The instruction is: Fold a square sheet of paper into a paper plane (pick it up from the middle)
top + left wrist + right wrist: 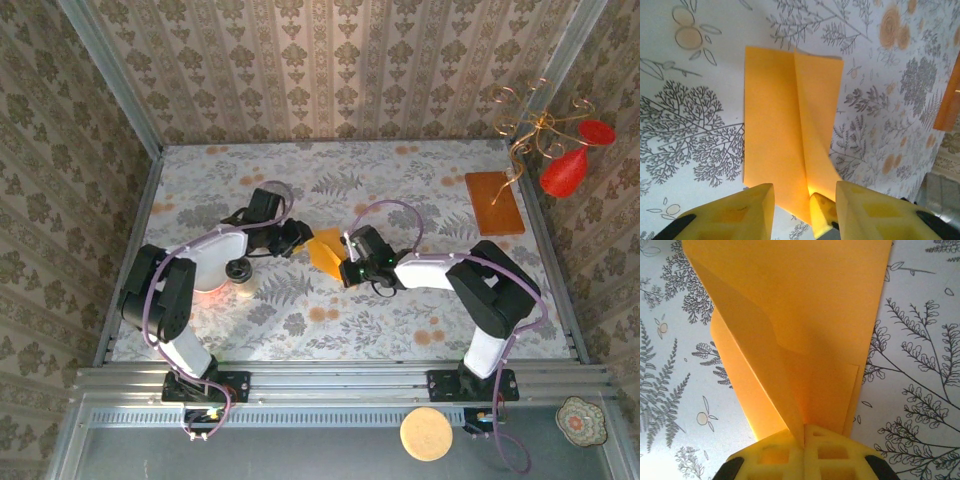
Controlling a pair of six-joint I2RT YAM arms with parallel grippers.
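Observation:
The square sheet of paper (pixel 325 250), bright orange-yellow, is held just above the middle of the table between both arms. It is folded, with a centre crease (pixel 799 115) and overlapping flaps (pixel 805 315). My right gripper (pixel 804 440) is shut on its raised middle fold, with the pads pressed together on the paper. On the other side, my left gripper (pixel 805 210) stands part open in the air, fingers apart and clear of the fold. One right fingertip (pixel 822 212) shows between them. A finished paper plane is out of view.
A stiff brown-orange board (pixel 494 202) lies at the back right, near a red ornament on a wire stand (pixel 565 170). A small dark round object (pixel 238 270) sits by the left arm. A tan disc (pixel 427 433) and a small dish (pixel 581 418) lie off the table's front edge.

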